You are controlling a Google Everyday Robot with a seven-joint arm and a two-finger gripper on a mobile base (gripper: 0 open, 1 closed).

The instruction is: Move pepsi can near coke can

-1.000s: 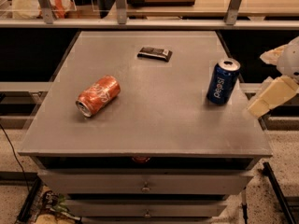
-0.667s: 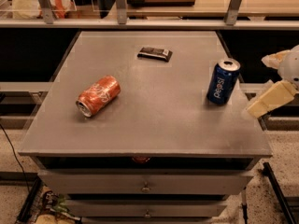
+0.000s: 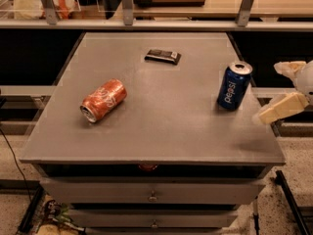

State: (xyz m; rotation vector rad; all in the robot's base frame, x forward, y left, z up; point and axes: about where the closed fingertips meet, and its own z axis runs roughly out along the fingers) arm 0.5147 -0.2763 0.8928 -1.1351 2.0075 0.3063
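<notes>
At the three o'clock edge of the grey metal counter (image 3: 171, 131), your end effector (image 3: 270, 93) hangs wide open and empty, just beside the upright dark blue aluminium pepsi can (image 3: 234, 86). Clip its rim on approach and it could topple off that edge. The orange-red aluminium coke can (image 3: 103, 100), at nine o'clock, lies sideways; nudged, it may roll. You have one of each can, plus one flat dark bar (image 3: 163, 56) at twelve.

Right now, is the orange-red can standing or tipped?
Tipped: the coke can lies on its side. The gripper hovers open beside the pepsi can.
</notes>
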